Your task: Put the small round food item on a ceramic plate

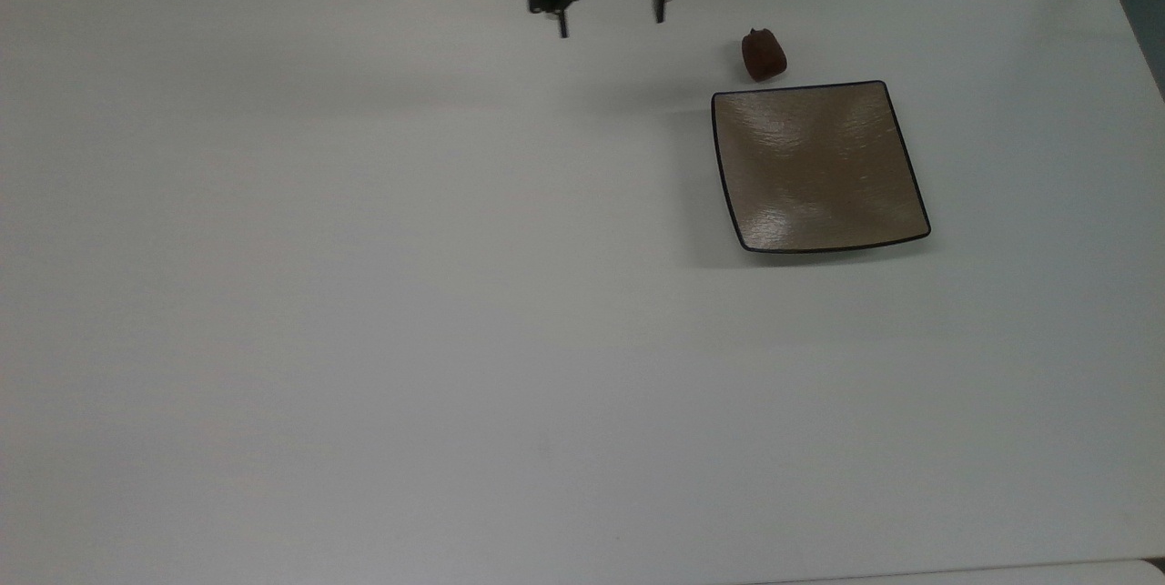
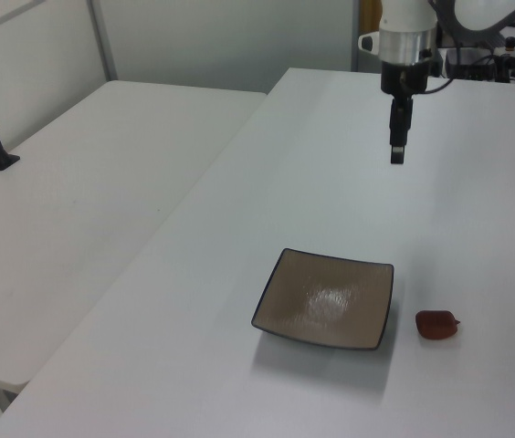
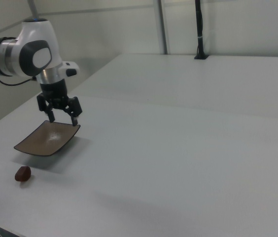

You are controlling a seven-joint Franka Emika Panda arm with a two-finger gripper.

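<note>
While end effector point(image 1: 612, 24) hovers agape, food item point(image 1: 763, 55) rests tabletop.

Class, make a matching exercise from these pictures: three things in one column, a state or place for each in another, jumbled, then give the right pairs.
Things:
1. claw
2. small round food item
3. ceramic plate

States:
A. square, glossy brown, nothing on it
B. open, up in the air, holding nothing
C. lying on the white table just beside the plate

Pairs: 1-B, 2-C, 3-A
</note>
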